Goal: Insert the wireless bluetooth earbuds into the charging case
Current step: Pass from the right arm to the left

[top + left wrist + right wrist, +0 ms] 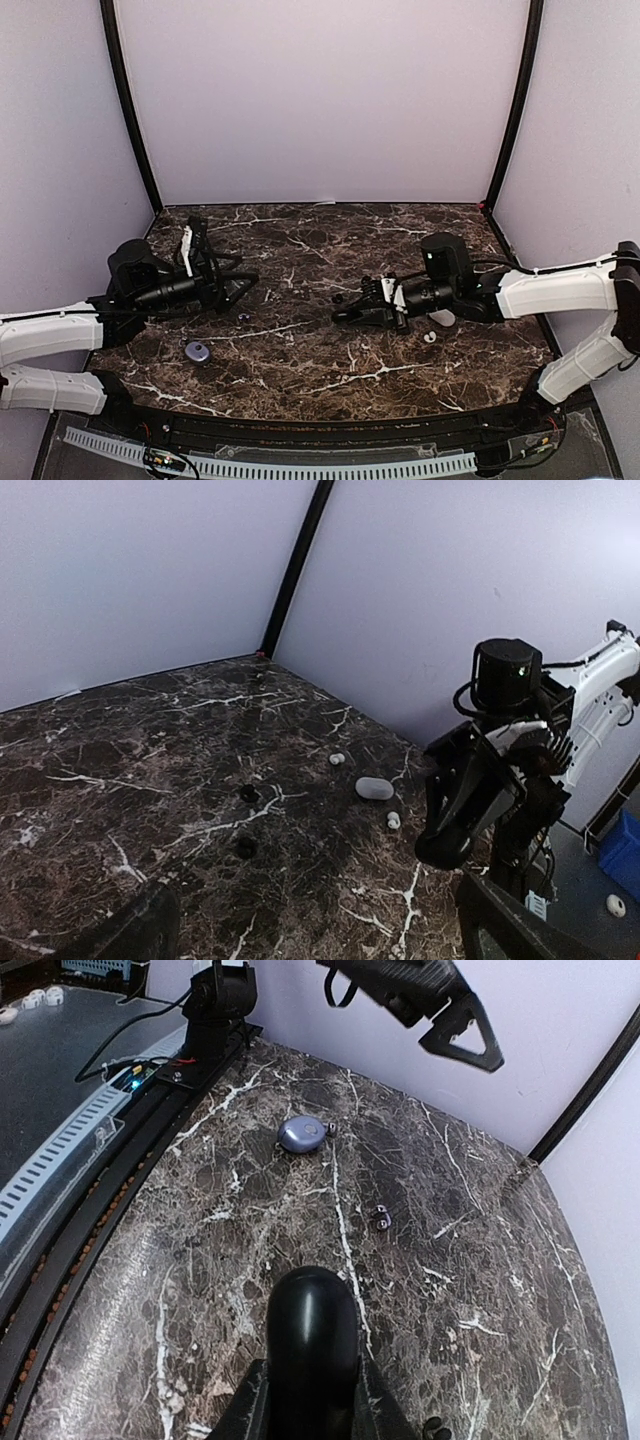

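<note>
Three oval cases [197, 350] [374, 788] [313, 1330], two white earbuds [337, 759] [393, 820], two black earbuds [248, 793] [245, 847]

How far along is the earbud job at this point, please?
Done: nothing visible yet, as no bud sits in a case. In hand: the right tool is shut on the black case, which looks closed; the left tool is open and empty. Left: the white buds lie loose beside the white case and a black bud lies loose on the table, so all the inserting remains.
</note>
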`<state>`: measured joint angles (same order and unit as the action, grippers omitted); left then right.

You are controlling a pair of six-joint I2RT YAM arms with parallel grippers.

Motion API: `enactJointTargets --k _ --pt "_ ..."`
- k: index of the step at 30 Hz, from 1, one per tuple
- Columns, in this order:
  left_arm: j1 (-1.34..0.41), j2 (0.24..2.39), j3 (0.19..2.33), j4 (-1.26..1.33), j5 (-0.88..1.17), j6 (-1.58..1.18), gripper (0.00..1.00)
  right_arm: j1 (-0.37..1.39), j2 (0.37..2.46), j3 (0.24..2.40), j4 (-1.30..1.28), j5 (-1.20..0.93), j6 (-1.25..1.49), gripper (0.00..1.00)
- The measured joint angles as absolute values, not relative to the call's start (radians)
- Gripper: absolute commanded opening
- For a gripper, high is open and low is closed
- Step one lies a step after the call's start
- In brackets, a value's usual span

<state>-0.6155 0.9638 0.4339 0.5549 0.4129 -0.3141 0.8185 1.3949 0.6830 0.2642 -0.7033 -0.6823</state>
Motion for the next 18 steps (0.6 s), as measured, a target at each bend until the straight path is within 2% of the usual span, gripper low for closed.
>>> enactJointTargets --k 5,9,14,15,18 --pt "-0.661 1.111 0.392 0.669 0.48 -0.221 0.99 0.844 1.395 0.712 0.269 -0.702 -0.562 0.11" --pt "-0.774 1.219 0.397 0.7 0.504 -0.063 0.99 0.862 1.404 0.746 0.274 -0.689 -0.446 0.12" --pt "-0.83 1.271 0.392 0.799 0.57 0.076 0.96 0.91 1.427 0.784 0.277 -0.664 -0.378 0.12" --pt "-0.83 1.275 0.392 0.813 0.575 0.092 0.94 0.918 1.433 0.791 0.277 -0.658 -0.371 0.12" --pt "-0.83 1.287 0.393 0.842 0.58 0.133 0.73 0.941 1.456 0.808 0.277 -0.64 -0.357 0.12"
